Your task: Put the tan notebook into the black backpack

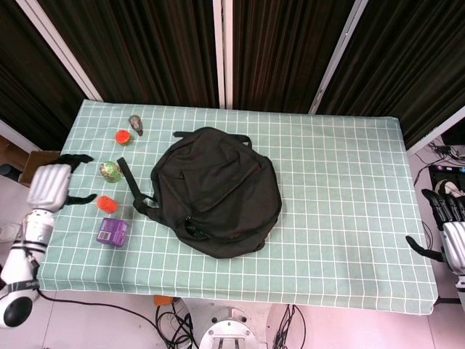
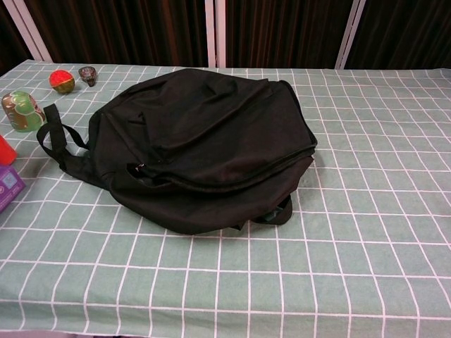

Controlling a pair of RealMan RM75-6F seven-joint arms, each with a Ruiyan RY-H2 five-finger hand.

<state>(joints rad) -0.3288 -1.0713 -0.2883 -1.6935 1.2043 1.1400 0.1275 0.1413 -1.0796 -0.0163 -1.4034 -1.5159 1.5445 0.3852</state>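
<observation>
Now black backpack (image 1: 216, 190) flap down, well apart from left hand (image 1: 49, 185).

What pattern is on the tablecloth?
The tablecloth is pale green with a white grid, clearest in the chest view.

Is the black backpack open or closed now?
Closed. The black backpack lies flat on the table with its flap down over the opening; no notebook or inside lining shows in either view.
</observation>
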